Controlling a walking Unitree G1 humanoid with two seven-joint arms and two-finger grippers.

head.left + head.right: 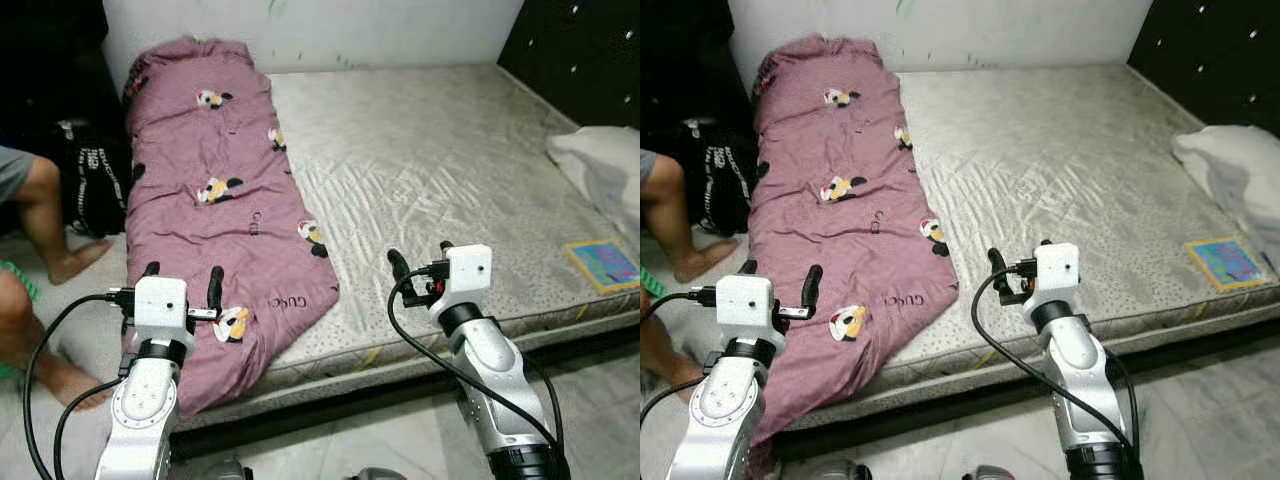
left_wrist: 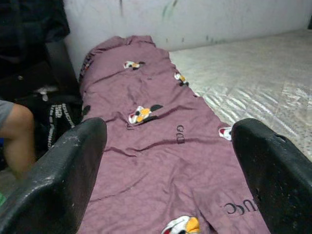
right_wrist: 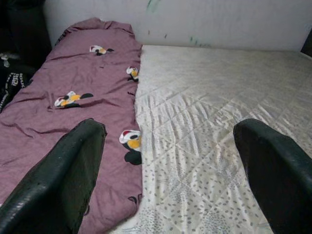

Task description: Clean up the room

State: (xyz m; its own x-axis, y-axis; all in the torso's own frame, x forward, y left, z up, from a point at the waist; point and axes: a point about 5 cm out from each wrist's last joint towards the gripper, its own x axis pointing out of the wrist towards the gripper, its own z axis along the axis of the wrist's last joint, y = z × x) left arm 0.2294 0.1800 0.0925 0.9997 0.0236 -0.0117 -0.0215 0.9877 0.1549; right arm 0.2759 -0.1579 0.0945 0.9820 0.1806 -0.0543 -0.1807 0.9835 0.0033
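Fingers of the left gripper and right gripper were spread wide and empty at the mattress edge, apparently readied for the mauve quilt laid lengthwise toward ten o'clock, its near end draped overboard.

A blanket is lying along the mattress's left side; a pillow is sitting at its right edge.
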